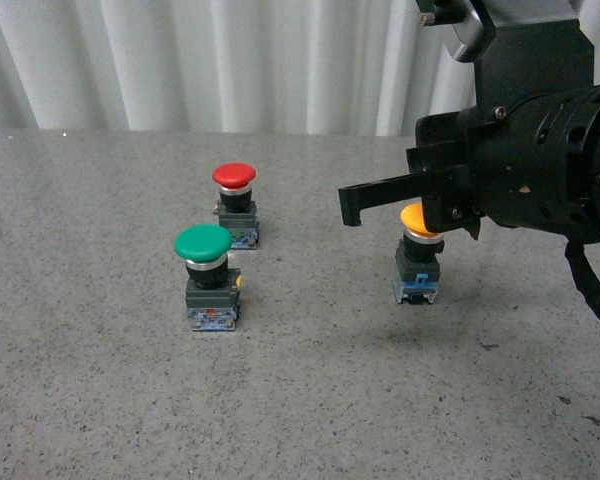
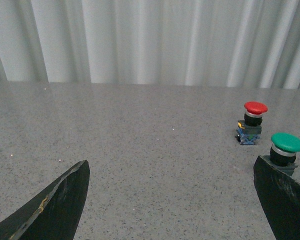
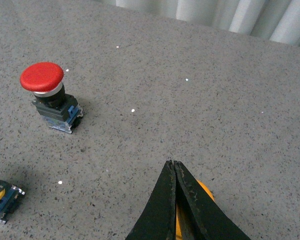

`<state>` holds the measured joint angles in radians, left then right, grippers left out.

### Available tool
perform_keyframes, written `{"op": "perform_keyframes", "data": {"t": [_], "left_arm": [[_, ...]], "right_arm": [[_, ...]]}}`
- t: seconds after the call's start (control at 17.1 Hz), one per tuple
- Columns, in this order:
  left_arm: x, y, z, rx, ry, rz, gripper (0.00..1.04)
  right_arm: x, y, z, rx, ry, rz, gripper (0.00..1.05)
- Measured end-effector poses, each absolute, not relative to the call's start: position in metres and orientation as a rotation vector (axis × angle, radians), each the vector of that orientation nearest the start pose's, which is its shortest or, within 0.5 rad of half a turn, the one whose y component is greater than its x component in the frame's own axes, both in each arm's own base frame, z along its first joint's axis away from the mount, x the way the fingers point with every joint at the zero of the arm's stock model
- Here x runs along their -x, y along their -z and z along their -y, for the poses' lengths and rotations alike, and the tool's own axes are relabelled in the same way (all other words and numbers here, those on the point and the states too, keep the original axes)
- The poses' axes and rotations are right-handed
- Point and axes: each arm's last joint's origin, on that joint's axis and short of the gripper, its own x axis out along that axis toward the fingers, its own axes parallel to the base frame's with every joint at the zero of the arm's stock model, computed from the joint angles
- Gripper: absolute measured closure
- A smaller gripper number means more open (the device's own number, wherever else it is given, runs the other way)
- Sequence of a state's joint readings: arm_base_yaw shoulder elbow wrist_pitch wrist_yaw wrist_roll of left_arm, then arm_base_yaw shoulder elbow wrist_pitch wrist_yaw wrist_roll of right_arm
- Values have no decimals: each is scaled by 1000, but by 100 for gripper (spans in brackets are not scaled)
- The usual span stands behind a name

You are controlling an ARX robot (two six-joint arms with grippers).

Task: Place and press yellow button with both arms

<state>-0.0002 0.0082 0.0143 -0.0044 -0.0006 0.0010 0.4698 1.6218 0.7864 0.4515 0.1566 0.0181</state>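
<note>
The yellow button (image 1: 417, 219) stands upright on the grey table, right of centre, with its blue-clipped base (image 1: 416, 290) showing. My right gripper (image 1: 352, 205) is shut and empty. Its black fingers lie over the yellow cap and reach past it to the left. In the right wrist view the shut fingertips (image 3: 172, 166) cover most of the yellow cap (image 3: 206, 191); I cannot tell whether they touch it. My left gripper (image 2: 172, 200) is open and empty, low over bare table, with the green button beside one finger (image 2: 282, 200). The left arm is out of the front view.
A green-capped button (image 1: 203, 245) and a red-capped button (image 1: 234, 177) stand left of the yellow one; both show in the left wrist view, green (image 2: 287, 142) and red (image 2: 255, 107). The red one also shows in the right wrist view (image 3: 42, 76). A white curtain (image 1: 230, 60) hangs behind the table.
</note>
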Motion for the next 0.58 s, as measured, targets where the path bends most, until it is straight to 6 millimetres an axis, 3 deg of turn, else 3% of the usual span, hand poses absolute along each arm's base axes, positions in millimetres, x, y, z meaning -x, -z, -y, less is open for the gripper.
{"op": "perform_keyframes", "data": {"t": [0.58], "left_arm": [[-97, -167, 0, -1, 0, 2, 7]], "right_arm": [[-302, -173, -143, 125, -280, -439, 103]]}}
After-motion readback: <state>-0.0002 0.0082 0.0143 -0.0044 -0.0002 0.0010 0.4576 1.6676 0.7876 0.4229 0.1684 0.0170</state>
